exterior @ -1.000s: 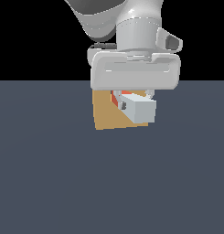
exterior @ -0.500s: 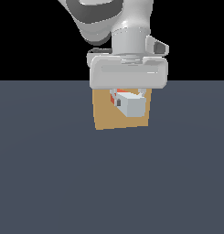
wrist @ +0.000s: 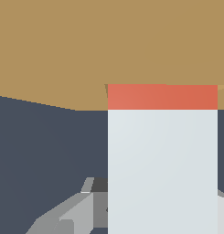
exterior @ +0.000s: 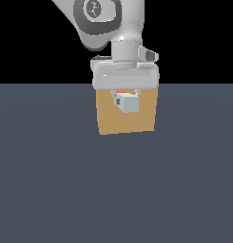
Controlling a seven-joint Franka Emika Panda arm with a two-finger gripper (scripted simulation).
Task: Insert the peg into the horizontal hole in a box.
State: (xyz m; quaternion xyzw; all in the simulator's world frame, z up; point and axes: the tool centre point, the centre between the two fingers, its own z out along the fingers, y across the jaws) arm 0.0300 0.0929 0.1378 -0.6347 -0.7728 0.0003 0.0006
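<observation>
The tan box (exterior: 127, 118) stands on the dark floor and fills the far part of the wrist view (wrist: 86, 45). My gripper (exterior: 126, 94) hangs right in front of the box's face, shut on the peg. In the exterior view the peg's pale grey end (exterior: 129, 103) points at the camera, with a sliver of red behind it. In the wrist view the peg's pale length (wrist: 162, 169) runs away from me and its red-orange end (wrist: 162, 97) meets the box's face. The peg hides the hole. One grey finger (wrist: 72, 215) shows on each side of the peg.
The dark grey-blue floor (exterior: 51, 180) spreads around the box. The arm's white wrist and links (exterior: 113, 23) rise above the box. No other objects show.
The gripper with the peg has shifted to the exterior view's left, to the middle of the box's face. The peg has moved closer to the face and shows shorter.
</observation>
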